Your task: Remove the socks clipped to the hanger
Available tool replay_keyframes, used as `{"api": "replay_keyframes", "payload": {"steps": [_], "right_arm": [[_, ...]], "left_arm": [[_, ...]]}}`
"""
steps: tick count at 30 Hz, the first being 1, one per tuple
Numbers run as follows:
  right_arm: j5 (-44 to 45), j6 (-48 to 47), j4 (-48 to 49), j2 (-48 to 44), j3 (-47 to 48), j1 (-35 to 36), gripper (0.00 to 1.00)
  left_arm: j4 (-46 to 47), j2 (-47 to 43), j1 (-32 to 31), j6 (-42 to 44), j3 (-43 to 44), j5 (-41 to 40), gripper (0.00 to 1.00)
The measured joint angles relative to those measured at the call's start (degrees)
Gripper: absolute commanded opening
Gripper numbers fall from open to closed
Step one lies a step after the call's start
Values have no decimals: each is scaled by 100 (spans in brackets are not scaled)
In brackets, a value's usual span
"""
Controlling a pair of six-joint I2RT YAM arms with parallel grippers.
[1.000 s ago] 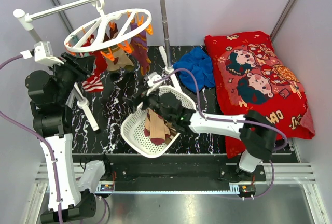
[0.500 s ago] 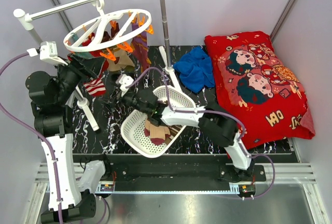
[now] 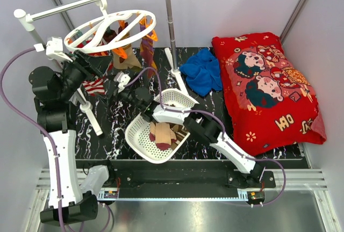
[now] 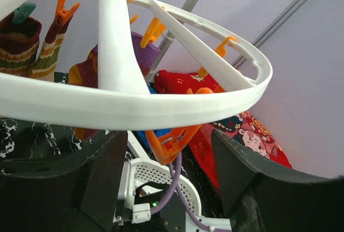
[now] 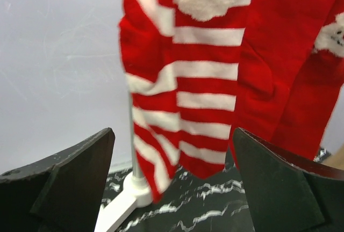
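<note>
Right wrist: right claw [image 5: 172,146] gapes before a striped sock [image 5: 185,100].

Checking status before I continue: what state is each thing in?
hanger: hung by its hook, tilted, socks clipped on.
red striped sock: hanging, not gripped.
left gripper: open, at the hanger rim.
right gripper: open, facing the red striped sock.
basket: holding a few loose socks.
blue cloth: crumpled.
</note>
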Motion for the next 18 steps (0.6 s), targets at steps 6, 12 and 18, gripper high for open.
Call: {"api": "replay_keyframes", "payload": {"steps": [6, 12, 18], "right_arm": [[-313, 197, -26, 839, 1403, -155, 88], [-614, 466, -190, 1355, 2352, -173, 65], [-890, 793, -295, 1576, 2691, -170, 12]], "left_arm": [[55, 175, -240, -24, 184, 42, 68], [101, 192, -525, -22, 273, 31, 69], [109, 186, -636, -15, 273, -7, 69]]}}
